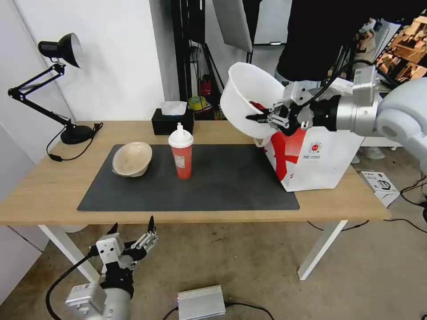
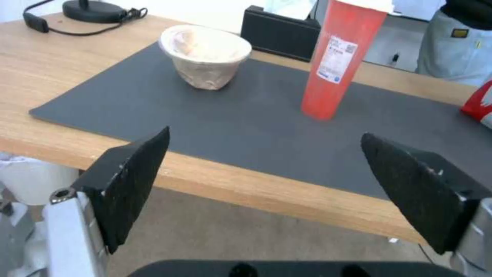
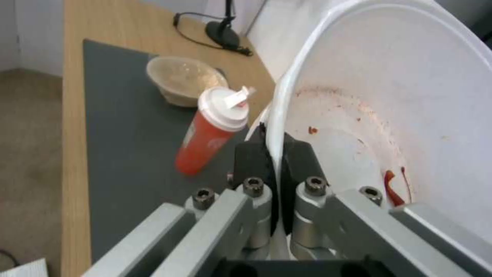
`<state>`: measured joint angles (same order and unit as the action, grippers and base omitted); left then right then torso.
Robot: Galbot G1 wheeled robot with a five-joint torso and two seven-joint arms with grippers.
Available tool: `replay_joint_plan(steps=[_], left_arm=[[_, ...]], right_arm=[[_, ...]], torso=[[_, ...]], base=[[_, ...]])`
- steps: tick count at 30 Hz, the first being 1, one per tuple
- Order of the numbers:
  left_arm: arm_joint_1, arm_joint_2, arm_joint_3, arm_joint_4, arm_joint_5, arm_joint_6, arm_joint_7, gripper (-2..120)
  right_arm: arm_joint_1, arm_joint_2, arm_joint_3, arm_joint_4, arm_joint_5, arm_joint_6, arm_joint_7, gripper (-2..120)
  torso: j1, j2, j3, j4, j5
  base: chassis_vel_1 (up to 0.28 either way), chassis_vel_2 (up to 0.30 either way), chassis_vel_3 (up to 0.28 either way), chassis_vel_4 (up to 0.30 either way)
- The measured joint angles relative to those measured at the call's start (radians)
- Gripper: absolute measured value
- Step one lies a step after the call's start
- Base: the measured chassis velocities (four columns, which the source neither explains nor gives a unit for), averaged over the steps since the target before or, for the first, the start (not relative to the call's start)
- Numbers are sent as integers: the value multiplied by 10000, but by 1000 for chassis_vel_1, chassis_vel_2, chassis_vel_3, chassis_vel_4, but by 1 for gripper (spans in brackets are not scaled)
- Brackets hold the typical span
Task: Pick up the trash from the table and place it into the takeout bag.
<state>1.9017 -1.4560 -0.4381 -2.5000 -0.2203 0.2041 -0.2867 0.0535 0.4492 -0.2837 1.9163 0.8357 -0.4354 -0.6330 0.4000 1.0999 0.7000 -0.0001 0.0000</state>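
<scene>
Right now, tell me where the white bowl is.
The white bowl hangs tilted in the right hand, pinched by its rim, above the bag at the table's right end.

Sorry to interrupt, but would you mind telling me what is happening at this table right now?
The right claw has pinched the rim of the white plastic bowl and holds it tilted in the air above the takeout bag. The red drink cup and the beige pulp bowl sit on the dark mat. The left claw hangs open in front of the table's front edge.

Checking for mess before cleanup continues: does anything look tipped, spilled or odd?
The beige pulp bowl leans on the dark grey mat. The right gripper holds the red-smeared white plastic bowl steeply tilted; nothing has spilled.
</scene>
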Motion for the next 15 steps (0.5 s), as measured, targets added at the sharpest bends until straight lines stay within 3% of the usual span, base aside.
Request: replay_joint_plan(steps=[15], left_arm=[[-11,-3,53,0,-43,-105,2,100]], right_arm=[[176,218,55,-707,262,-73,192,0]], torso=[[0,1,0,1,0]], base=[[0,0,0,0]])
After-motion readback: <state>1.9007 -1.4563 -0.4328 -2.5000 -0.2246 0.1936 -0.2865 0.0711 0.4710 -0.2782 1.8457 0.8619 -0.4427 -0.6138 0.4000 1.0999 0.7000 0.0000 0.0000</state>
